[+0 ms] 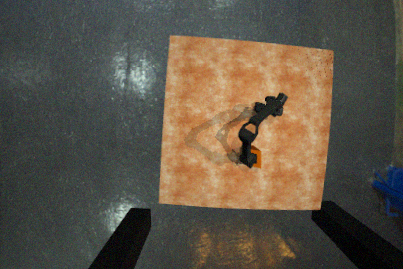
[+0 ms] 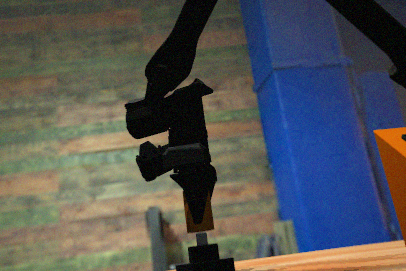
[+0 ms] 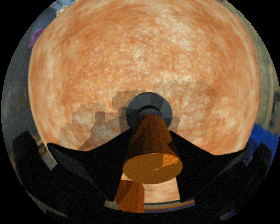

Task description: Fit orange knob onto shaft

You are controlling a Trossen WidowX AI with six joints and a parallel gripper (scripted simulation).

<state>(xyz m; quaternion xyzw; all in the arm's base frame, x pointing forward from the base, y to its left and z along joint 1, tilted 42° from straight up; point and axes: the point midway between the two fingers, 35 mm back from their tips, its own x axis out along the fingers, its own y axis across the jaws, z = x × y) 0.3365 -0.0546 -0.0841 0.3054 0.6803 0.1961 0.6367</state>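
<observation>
The orange knob (image 2: 208, 224) (image 3: 152, 169) is held upright between the fingers of my gripper (image 2: 199, 217) (image 3: 150, 132), which is shut on it. In the exterior view the knob's bottom is just above the tip of the silver shaft (image 2: 201, 239), with a thin gap, and roughly over it. The shaft rises from the dark round pedestal (image 2: 204, 255) (image 3: 133, 111). In the wrist view the knob's far end is in front of the pedestal and hides the shaft. The knob's hole and both flat sides cannot be seen. In the top view the arm hides the knob and pedestal.
An orange block (image 1: 257, 159) (image 2: 391, 160) stands on the table (image 1: 199, 79) close to the arm's base. An orange block shape also shows behind the knob in the wrist view. The arm (image 1: 268, 109) reaches over the table toward the upper right in the top view.
</observation>
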